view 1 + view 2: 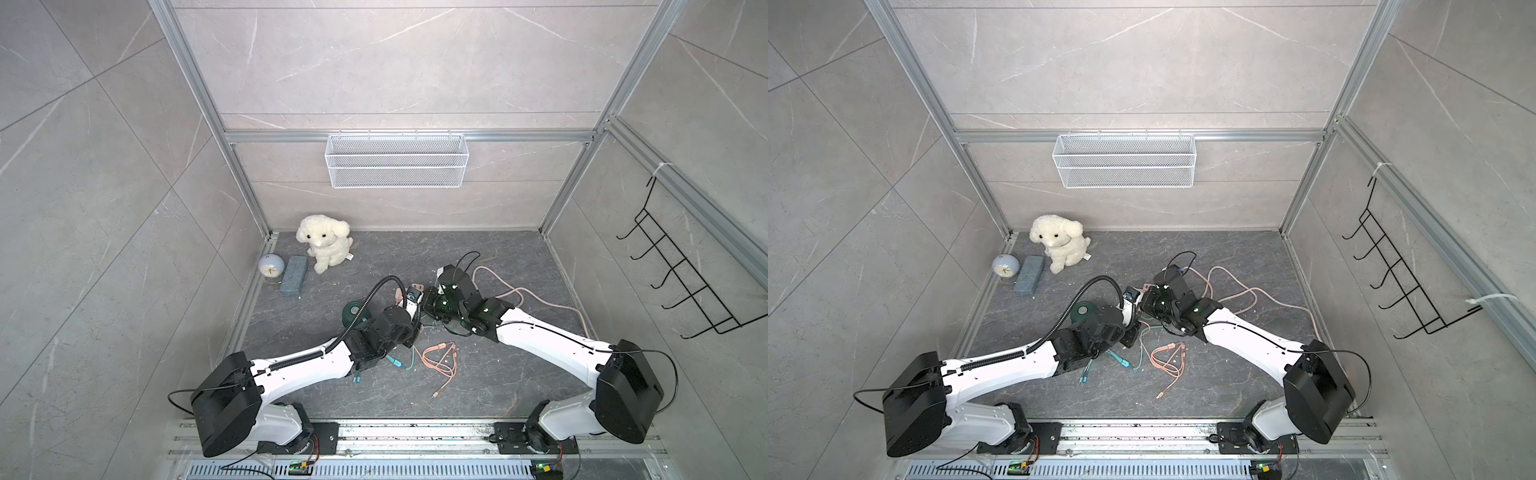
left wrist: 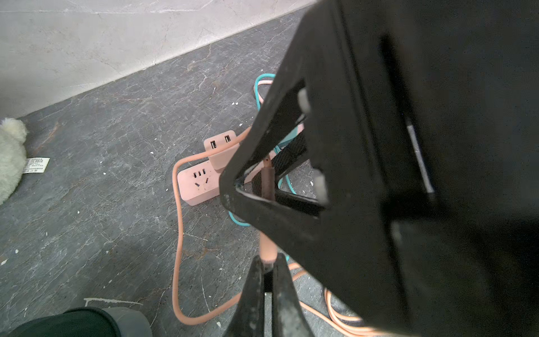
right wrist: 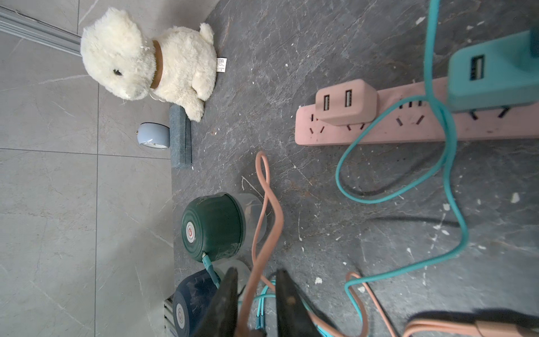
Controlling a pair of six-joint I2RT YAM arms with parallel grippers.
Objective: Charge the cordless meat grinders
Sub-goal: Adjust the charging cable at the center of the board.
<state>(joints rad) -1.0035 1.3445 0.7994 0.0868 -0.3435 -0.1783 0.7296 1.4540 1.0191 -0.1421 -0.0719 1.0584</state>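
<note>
— Where the two arms meet, what do we see of their pose?

— We see the left arm (image 1: pixel 299 365) and the right arm (image 1: pixel 540 332) both stretched low from the front rail, wrists bent inward, converging just over the pink power strip (image 3: pixel 379 128). The left end effector (image 2: pixel 268 259) is clamped tight on the plug of the salmon cable (image 2: pixel 178 233). The right end effector (image 3: pixel 256 272) faces it nearly tip to tip. Its fingers (image 3: pixel 227 291) stand apart, and that cable runs through the gap without being visibly pinched.

— And the bench and the room around the strip?

— We note a dark grey veined bench (image 1: pixel 478 386) flecked with pale crumbs, and pale tiled walls in an aluminium frame. A white wire basket (image 1: pixel 397 160) hangs on the wall behind the strip, and a plush dog (image 1: pixel 326 245) sits well apart from it.

— Where do we find the grinders?

— The dark green grinder (image 3: pixel 213 227) stands near the strip's free end, toward the left arm. Its axis is upright on a clear cup, silver hub facing the ceiling, and a teal cable (image 3: pixel 207 262) is plugged into its side. The dark blue grinder (image 3: pixel 192 303) sits just beside it, farther from the strip, hub turned the same way. In both top views the left arm hides it.
</note>
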